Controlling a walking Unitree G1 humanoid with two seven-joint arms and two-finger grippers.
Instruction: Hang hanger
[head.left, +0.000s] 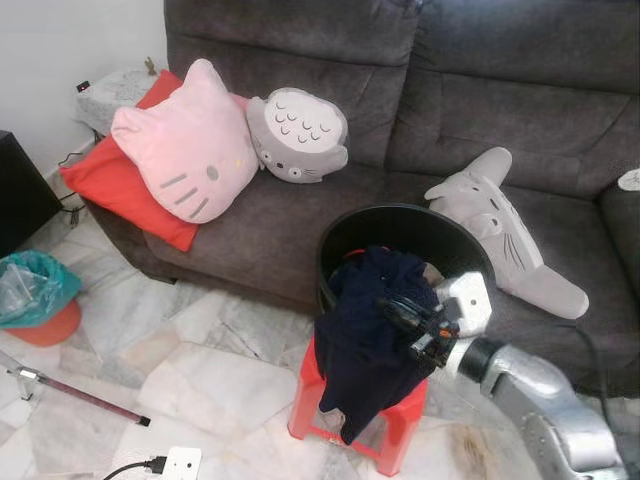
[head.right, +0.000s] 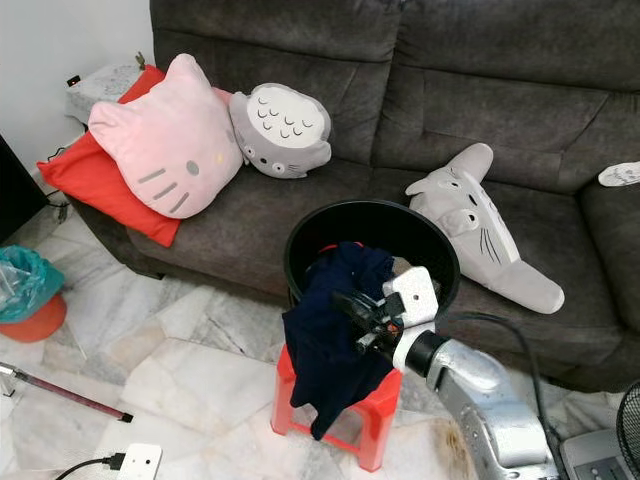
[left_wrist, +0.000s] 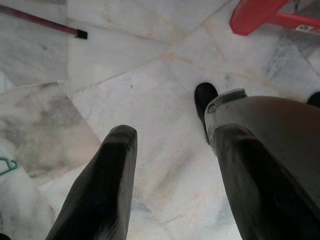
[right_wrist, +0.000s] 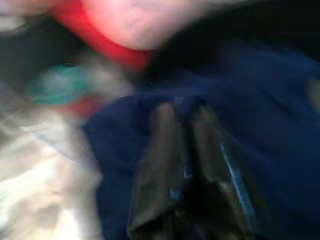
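A navy garment (head.left: 365, 345) hangs out over the front rim of a black basket (head.left: 400, 212), which stands on a red stool (head.left: 398, 422) before the sofa. My right gripper (head.left: 392, 303) reaches in from the right at the top of the garment. In the blurred right wrist view its fingers (right_wrist: 165, 165) lie close together on the dark blue cloth (right_wrist: 270, 100). My left gripper (left_wrist: 172, 150) hangs open over the marble floor. Part of a green hanger can be made out on the floor at the left edge of the left wrist view.
A dark grey sofa (head.left: 450, 90) holds a pink cat cushion (head.left: 190, 150), a red cushion (head.left: 110, 180) and two grey plush toys. A green bag in an orange tub (head.left: 35, 295), a maroon stick (head.left: 85, 397) and a power strip (head.left: 175, 462) lie on the floor at the left.
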